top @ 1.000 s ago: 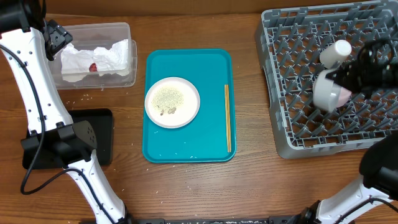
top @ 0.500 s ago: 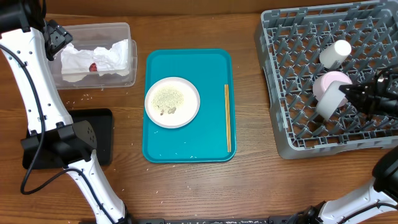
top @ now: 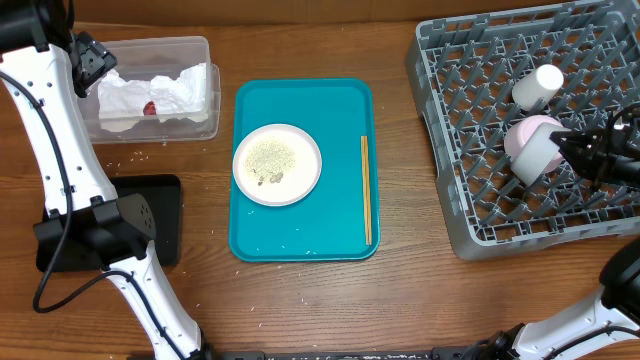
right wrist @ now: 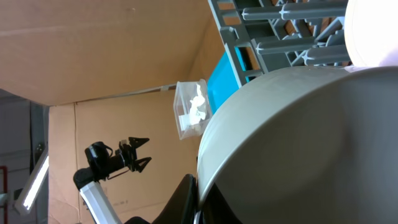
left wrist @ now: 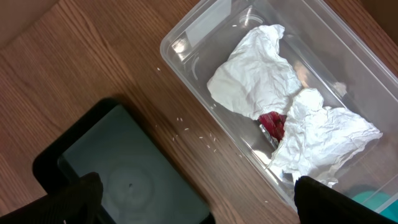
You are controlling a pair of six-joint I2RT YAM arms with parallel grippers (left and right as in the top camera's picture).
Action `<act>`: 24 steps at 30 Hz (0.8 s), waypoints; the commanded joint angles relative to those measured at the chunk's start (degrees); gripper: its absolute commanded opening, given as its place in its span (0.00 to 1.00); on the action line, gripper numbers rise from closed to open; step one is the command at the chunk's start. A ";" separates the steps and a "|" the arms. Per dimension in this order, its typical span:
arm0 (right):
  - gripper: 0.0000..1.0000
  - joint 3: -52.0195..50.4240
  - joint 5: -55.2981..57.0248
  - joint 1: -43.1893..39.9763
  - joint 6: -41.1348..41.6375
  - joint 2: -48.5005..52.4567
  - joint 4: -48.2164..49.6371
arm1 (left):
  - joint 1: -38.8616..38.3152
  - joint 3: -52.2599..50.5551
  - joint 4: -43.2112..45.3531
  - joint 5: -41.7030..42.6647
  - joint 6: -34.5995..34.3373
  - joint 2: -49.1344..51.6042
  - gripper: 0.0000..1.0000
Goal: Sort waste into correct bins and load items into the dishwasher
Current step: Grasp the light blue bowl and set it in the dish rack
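My right gripper [top: 578, 150] is shut on the rim of the pale bowl [top: 535, 160], which lies on its side over the grey dishwasher rack [top: 480, 200]. The bowl [right wrist: 311, 143] fills the right wrist view, its rim pinched between my fingers [right wrist: 186, 196]. A pink bowl [top: 532, 128] stands just behind it, with a white cup [top: 537, 87] further back. The plate [top: 277, 164] carries rice and scraps, with chopsticks [top: 365, 190] beside it. My left gripper [left wrist: 199, 214] hangs open by the clear tub [left wrist: 205, 28], which holds napkins [left wrist: 255, 74] and a red sachet [left wrist: 272, 123].
The plate and chopsticks rest on a teal tray [top: 340, 100] at the table's middle. A shallow black tray [top: 165, 230] lies at the left, partly behind the left arm's base. Loose rice grains [left wrist: 199, 127] dot the wood between the tub and the black tray.
My right arm swung down and right over the rack, carrying the bowl with it and uncovering the pink bowl. The rack shifted slightly. The left arm stayed still.
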 commanded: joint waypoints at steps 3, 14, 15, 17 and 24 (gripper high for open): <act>0.07 -0.50 5.77 -0.22 0.48 -1.05 0.22 | -0.39 -0.20 0.07 -0.20 -0.70 -0.33 1.00; 0.16 1.49 15.78 -3.93 6.54 -1.46 1.40 | -0.39 -0.20 0.07 -0.20 -0.70 -0.33 1.00; 0.17 2.32 17.73 -4.52 7.98 -1.92 1.27 | -0.39 -0.20 0.07 -0.17 -0.70 -0.33 1.00; 0.22 4.33 23.80 -5.70 12.48 -3.43 1.57 | -0.39 -0.20 0.07 -0.17 -0.70 -0.33 1.00; 0.43 10.80 47.36 -7.72 31.47 -11.08 2.89 | -0.39 -0.20 0.07 -0.17 -0.70 -0.33 1.00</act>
